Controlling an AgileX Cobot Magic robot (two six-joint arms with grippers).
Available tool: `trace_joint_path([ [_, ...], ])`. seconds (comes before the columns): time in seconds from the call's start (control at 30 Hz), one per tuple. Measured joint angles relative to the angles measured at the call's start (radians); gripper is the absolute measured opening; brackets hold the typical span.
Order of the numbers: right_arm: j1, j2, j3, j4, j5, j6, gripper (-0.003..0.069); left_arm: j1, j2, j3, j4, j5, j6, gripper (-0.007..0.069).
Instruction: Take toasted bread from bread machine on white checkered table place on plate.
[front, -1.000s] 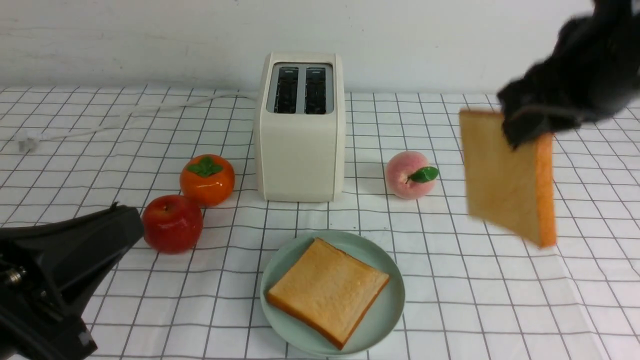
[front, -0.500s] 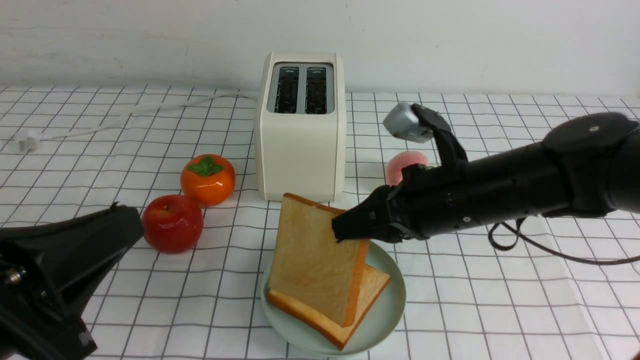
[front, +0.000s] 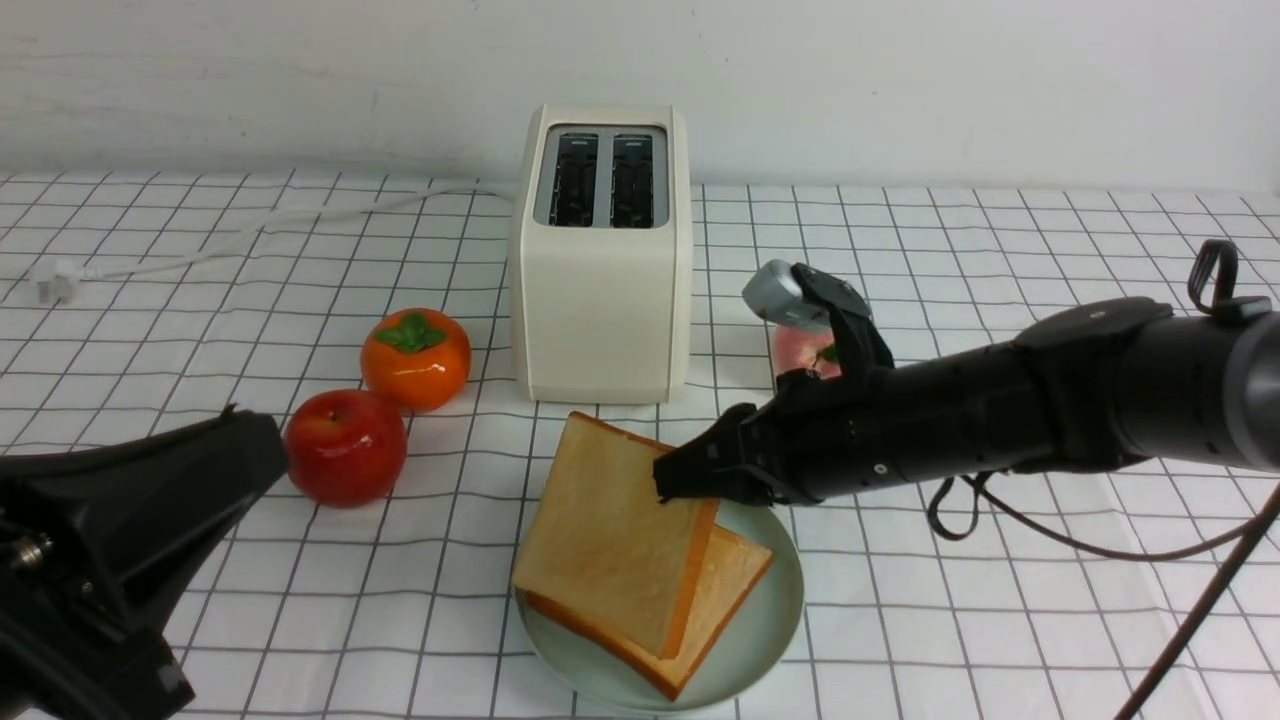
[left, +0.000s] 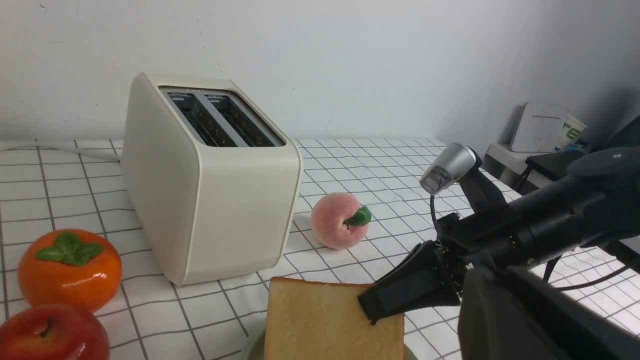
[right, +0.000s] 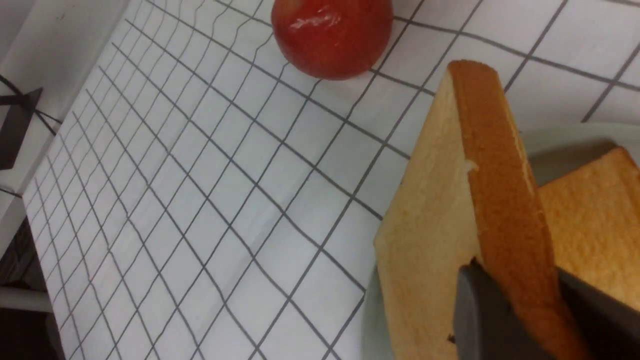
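The cream bread machine (front: 600, 260) stands at the back middle of the white checkered table (front: 1000, 620), both slots empty. One toasted bread slice (front: 738, 572) lies flat on the mint plate (front: 775, 615). My right gripper (front: 685, 480) is shut on the upper right corner of a second slice (front: 600, 530), which leans tilted with its lower edge on the first slice. In the right wrist view the fingers (right: 480, 310) pinch its crust (right: 500, 200). My left gripper (front: 262, 452) is held up in the air at the front left, apart from the plate; its jaws do not show clearly.
A red apple (front: 345, 447) and an orange persimmon (front: 415, 358) sit left of the toaster. A peach (front: 800, 350) sits to its right, partly behind my right wrist camera. The white cord (front: 250, 235) runs to the far left.
My right arm swung in from the far right with the slice, brought it over the plate, then lowered and tilted it flatter onto the first slice. The left arm has not moved.
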Motion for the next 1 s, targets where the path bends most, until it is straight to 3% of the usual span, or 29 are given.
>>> trace_joint_path([
  [0.1,0.000,0.000,0.000,-0.009,-0.005,0.000,0.0129,0.000,0.000,0.000,0.000,0.000,0.000,0.0022],
  [0.27,-0.001,0.000,0.000,-0.061,-0.006,0.000,0.0237,0.000,0.000,0.000,0.000,0.000,0.000,0.0022],
  [0.4,-0.016,0.000,0.000,-0.202,-0.004,0.014,0.0387,0.000,0.000,0.000,0.000,0.000,0.000,0.0022],
  [0.57,-0.072,-0.010,0.000,-0.423,0.007,0.185,0.0445,0.000,0.000,0.000,0.000,0.000,0.000,0.0027],
  [0.77,-0.159,-0.138,0.000,-0.638,0.101,0.418,0.0402,0.000,0.000,0.000,0.003,0.000,0.000,0.0029],
  [1.0,-0.208,-0.470,0.000,-0.916,0.225,0.720,0.0146,0.000,-0.020,0.000,0.003,0.000,0.000,-0.0013],
])
